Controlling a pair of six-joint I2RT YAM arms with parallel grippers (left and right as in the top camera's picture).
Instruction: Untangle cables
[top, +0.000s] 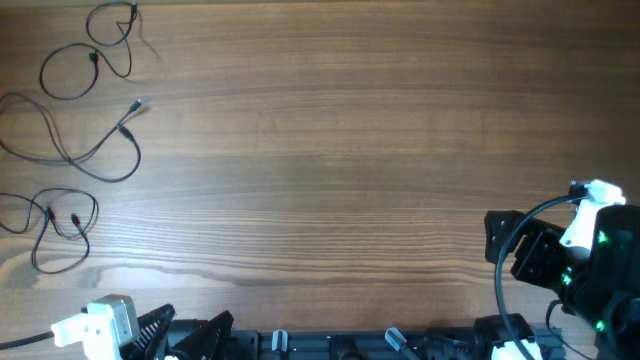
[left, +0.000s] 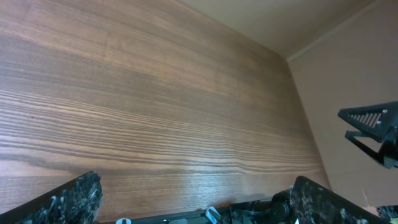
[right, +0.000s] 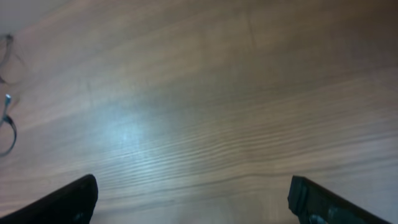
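Observation:
Three thin black cables lie apart on the wooden table at the far left of the overhead view: one looped at the top (top: 95, 50), one in the middle (top: 90, 150), one at the lower left (top: 60, 225). A bit of cable shows at the left edge of the right wrist view (right: 7, 124). My left gripper (top: 188, 328) is at the front edge, open and empty, fingers wide apart in its wrist view (left: 199, 205). My right gripper (top: 492, 238) is at the far right, open and empty (right: 193, 199). Both are far from the cables.
The wooden table (top: 330, 150) fills the view. The right arm's gripper shows at the right of the left wrist view (left: 373, 127), past the table's edge. The arm bases and mounts line the front edge (top: 400, 345).

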